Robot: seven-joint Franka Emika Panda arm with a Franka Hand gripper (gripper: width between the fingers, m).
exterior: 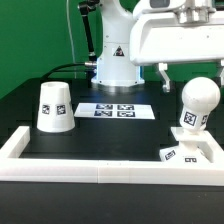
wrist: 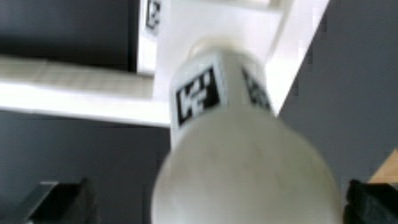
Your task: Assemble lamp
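Note:
The round white bulb [exterior: 198, 103] stands upright on the flat angular base [exterior: 188, 154] at the exterior view's right. The tapered shade [exterior: 54, 106] stands alone at the left, wide end down. My gripper [exterior: 190, 70] hangs just above the bulb with its jaws spread. In the wrist view the bulb [wrist: 231, 150] fills the space between the two dark fingertips [wrist: 54, 200], which stand apart from its sides; my gripper [wrist: 214, 205] is open around it. The tagged neck of the bulb runs down to the base [wrist: 80, 92].
The marker board [exterior: 107, 110] lies flat in the middle, in front of the white robot pedestal [exterior: 113, 60]. A low white wall [exterior: 80, 166] borders the near edge and the left side of the black table.

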